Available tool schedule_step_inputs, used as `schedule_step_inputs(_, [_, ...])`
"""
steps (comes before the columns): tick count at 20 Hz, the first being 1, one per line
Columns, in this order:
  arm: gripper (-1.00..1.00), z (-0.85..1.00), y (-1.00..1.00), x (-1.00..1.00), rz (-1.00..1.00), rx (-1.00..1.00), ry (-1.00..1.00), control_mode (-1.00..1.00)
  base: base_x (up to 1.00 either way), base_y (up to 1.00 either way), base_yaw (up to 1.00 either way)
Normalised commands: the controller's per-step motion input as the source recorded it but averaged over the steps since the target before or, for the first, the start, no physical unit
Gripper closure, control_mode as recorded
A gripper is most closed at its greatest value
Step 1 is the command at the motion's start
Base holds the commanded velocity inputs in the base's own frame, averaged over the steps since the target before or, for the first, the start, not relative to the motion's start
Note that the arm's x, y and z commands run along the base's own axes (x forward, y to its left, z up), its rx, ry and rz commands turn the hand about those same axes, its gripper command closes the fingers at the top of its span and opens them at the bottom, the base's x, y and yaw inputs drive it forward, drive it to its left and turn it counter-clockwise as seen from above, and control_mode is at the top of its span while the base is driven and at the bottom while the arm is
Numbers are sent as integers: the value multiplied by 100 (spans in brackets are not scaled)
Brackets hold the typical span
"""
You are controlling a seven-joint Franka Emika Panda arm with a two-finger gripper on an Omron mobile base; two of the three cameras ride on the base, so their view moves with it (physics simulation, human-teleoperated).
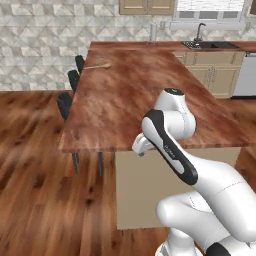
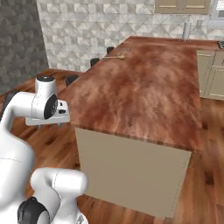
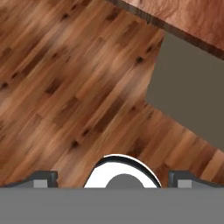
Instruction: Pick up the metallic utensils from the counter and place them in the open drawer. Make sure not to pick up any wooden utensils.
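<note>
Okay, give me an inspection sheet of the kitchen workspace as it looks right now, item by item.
Surface: counter, reddish-brown wood grain on a beige base.
Job's things: wooden spoon lies near the counter's far left edge; leave it alone.
Clutter: grey upright cylinder at the far end by the wall.
Grippers: gripper open, nothing between its fingers, pointing at the floor beside the counter base.
Cables: nothing seen.
Surroundings: dark stools along the counter's left side; sink and beige cabinets at the back right; wooden floor.

The counter's (image 1: 130, 95) right end is cut off by the left base view's edge.
</note>
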Motion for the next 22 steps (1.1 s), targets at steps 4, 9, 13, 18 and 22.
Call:
schedule_step_inputs(4, [-100,0,0,0,0,0,0,100,0,100,-33])
schedule_step_inputs(9, [-100,0,0,0,0,0,0,100,0,100,-34])
schedule_step_inputs(13, [-100,0,0,0,0,0,0,100,1,100,-37])
schedule_step_inputs(18, [-100,0,0,0,0,0,0,100,8,100,-42])
schedule_step_inputs(22, [-100,0,0,0,0,0,0,100,19,100,-46])
